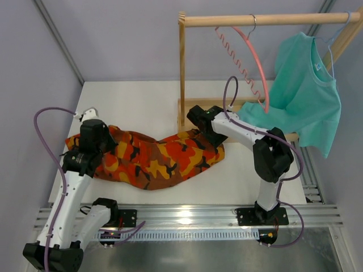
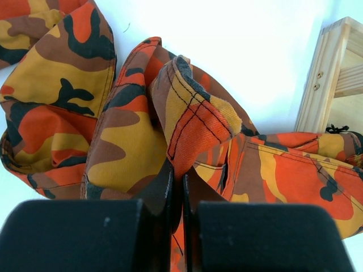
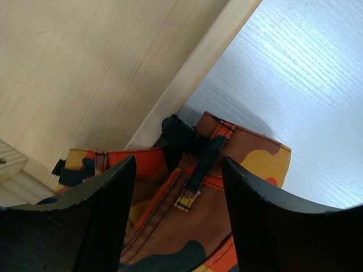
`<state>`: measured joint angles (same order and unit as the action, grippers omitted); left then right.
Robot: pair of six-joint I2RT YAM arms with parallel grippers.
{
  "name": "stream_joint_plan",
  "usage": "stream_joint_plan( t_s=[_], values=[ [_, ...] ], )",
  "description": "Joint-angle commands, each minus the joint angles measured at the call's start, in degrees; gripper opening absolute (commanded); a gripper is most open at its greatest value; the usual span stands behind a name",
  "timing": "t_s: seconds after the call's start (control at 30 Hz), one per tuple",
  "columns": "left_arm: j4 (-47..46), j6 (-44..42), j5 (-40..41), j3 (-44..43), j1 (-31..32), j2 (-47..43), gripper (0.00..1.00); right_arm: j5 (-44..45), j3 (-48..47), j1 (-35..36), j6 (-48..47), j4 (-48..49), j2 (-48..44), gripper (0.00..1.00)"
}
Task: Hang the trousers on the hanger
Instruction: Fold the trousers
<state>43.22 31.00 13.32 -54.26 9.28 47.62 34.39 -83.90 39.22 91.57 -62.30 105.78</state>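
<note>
Left gripper [image 2: 177, 190] was clenched on a stitched fold of the trousers [image 1: 153, 161], soft camouflage cloth heaped left of the wooden rack [image 1: 182, 73]. The right gripper [image 3: 178, 163] stood released over the waistband at the rack's foot, seemingly not touching it. The trousers were not hung yet: the thin pink hanger [image 1: 259, 61], ridged along its bar, dangled bare from the rack's rail.

White surface [image 1: 142, 99], camouflage trousers [image 1: 153, 158] lying crumpled across it, one end against the foot of the wooden rack [image 1: 182, 73] standing on it.
</note>
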Motion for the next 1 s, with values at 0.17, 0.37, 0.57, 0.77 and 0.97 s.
stream_joint_plan(
  t_s=[0.17, 0.37, 0.57, 0.77, 0.97],
  values=[
    [-4.3, -0.4, -1.3, 0.5, -0.3, 0.3, 0.00, -0.8, -0.5, -0.9, 2.6, 1.7, 3.0, 0.59],
    [-4.4, -0.4, -0.8, 0.2, -0.3, 0.1, 0.00, 0.0, 1.4, -0.9, 2.7, 2.8, 1.5, 0.28],
    [-3.8, 0.0, -0.8, 0.0, -0.3, 0.2, 0.00, 0.9, 1.3, -0.9, 1.2, 1.0, 0.1, 0.04],
    [-2.6, 0.0, -0.4, -1.5, -0.3, 0.3, 0.00, 1.8, 1.5, -0.7, -5.1, 0.5, -6.6, 0.04],
    [-1.6, -0.4, -1.1, -4.6, -0.3, -1.4, 0.00, 1.0, 3.5, 3.0, -15.0, -0.4, -15.2, 0.04]
  ],
)
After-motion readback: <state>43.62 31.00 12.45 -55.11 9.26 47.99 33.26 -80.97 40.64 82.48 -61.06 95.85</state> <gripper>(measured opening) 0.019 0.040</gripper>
